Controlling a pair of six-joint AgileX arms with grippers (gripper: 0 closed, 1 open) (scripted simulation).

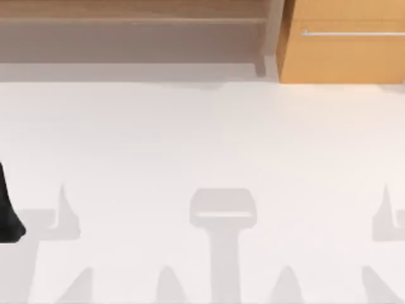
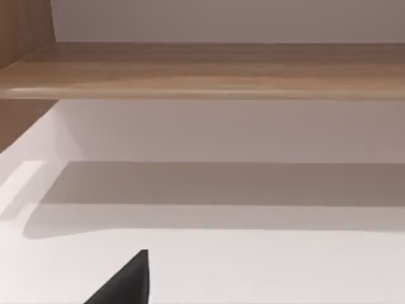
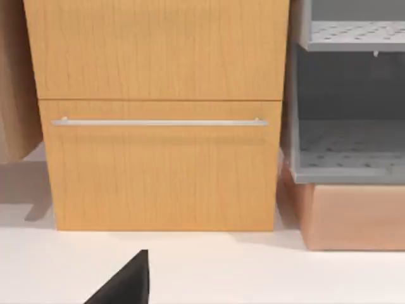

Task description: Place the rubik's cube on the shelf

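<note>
Rubik's cube first: where it lies you cannot tell, so the biggest risk is reaching with no target fixed, and if it sits behind the closed front of the drawer cabinet (image 1: pixel 342 50) at 1 o'clock, that is only a guess until you check. The white table (image 1: pixel 202 139) is wide, so a blind sweep across it could end against the furniture along the 12 o'clock edge. The shelf (image 1: pixel 126 12) runs from 10 to 12 o'clock: a long, low, light-brown board with a rounded front lip, a recessed back and an upright side post (image 1: pixel 273 38) just beside the cabinet. A cube set too near that lip could roll off, and a high approach could clip the board from below. The cabinet's silver bar handle (image 3: pixel 158 122) stands proud and could snag a wrist. Your left arm (image 1: pixel 7 212) waits at 8 o'clock. Whether the left gripper (image 2: pixel 126 285) or the right gripper (image 3: pixel 126 285) is open or closed, you cannot tell.
</note>
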